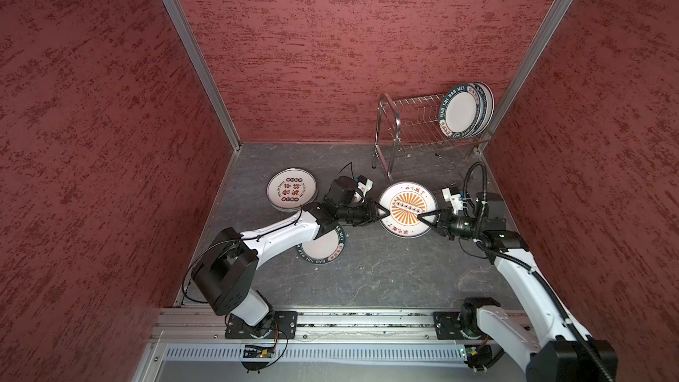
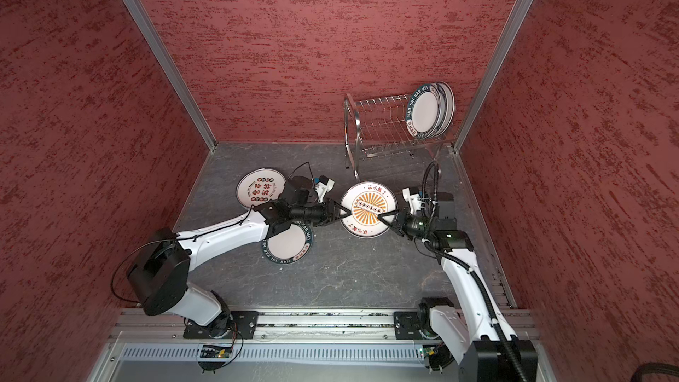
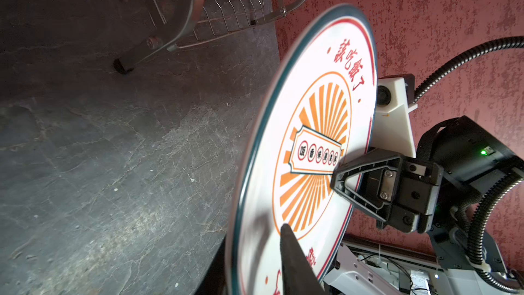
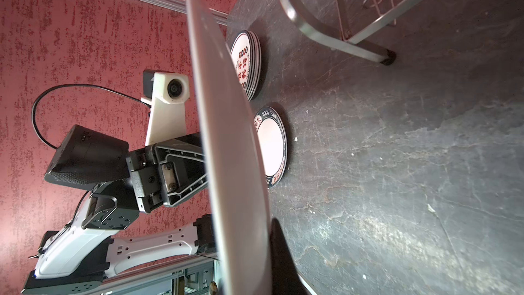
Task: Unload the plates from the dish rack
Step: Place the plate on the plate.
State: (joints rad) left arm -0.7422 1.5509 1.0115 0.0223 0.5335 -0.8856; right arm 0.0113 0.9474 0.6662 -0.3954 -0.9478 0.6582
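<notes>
Grey slate tabletop, red walls. Sunburst plate hangs off the surface, near side of dish rack; right gripper clamps its right rim, left gripper is closing on its left. Teal-rimmed plates stand at rack's right end.

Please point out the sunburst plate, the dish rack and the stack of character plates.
sunburst plate [image 1: 407,209]: in a top view, printed middle.
dish rack [image 4: 368,53]: right wrist view, on its leg.
stack of character plates [image 1: 292,191]: in a top view, top plate's face.
</notes>
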